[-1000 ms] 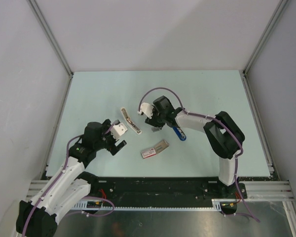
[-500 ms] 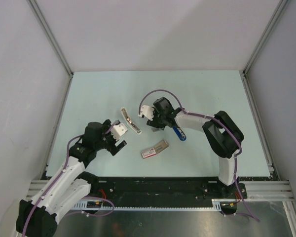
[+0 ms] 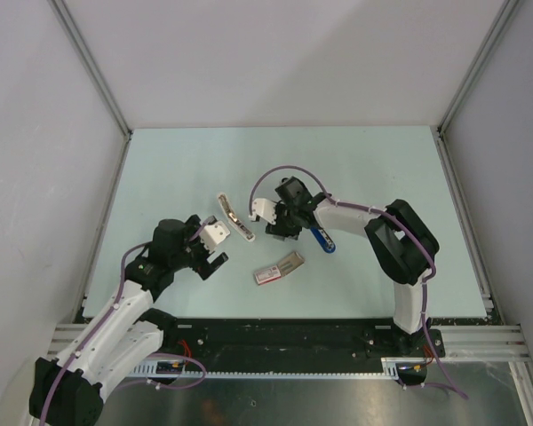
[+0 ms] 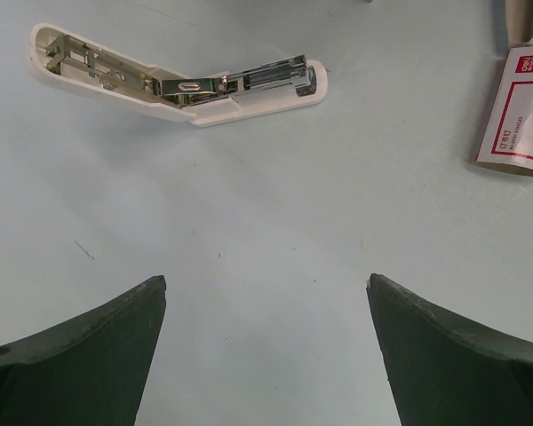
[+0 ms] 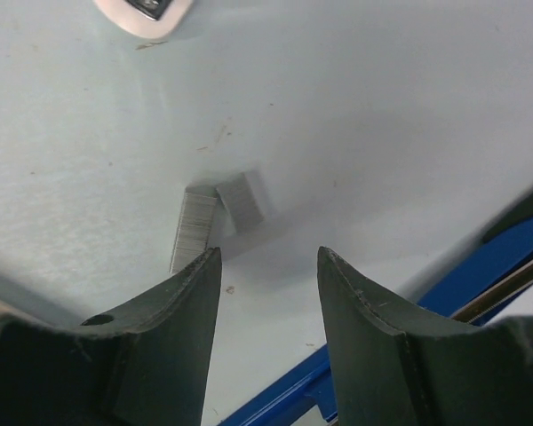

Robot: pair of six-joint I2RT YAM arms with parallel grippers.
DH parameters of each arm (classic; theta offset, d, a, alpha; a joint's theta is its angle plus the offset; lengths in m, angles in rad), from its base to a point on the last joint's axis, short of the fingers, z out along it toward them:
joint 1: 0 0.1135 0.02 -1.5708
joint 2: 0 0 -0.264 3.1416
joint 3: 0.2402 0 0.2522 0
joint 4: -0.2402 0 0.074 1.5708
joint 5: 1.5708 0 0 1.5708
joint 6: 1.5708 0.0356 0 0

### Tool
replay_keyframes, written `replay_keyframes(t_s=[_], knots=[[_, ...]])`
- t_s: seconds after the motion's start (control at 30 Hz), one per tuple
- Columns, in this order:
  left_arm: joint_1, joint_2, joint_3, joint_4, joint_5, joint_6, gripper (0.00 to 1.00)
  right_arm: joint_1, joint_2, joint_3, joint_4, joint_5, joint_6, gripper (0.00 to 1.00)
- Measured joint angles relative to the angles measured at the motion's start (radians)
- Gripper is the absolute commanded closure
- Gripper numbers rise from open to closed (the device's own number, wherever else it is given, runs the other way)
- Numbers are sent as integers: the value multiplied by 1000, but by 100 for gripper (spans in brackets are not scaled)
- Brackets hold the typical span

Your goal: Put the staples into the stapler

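Note:
The stapler, blue with black parts, lies on the table under my right forearm; its blue body runs along the lower right of the right wrist view. Two short silvery strips of staples lie loose on the table just ahead of my right gripper's left fingertip. My right gripper hovers low over them, partly open, with nothing between its fingers. The pink-and-white staple box lies nearer the arms. My left gripper is wide open and empty.
A white hinged stapler-like tool lies opened flat with its metal channel facing up, between the two grippers; its tip shows at the top of the right wrist view. Grey walls and metal rails bound the pale table.
My right gripper has shifted slightly toward the near left and lower over the loose staples, its jaws narrowing a little. The left arm has stayed put.

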Motion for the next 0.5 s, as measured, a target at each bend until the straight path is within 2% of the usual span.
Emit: replay_keyframes(t_s=[0.5], knots=[[0, 0, -1, 0, 0, 0, 1, 23, 0, 3, -13, -43, 6, 48]])
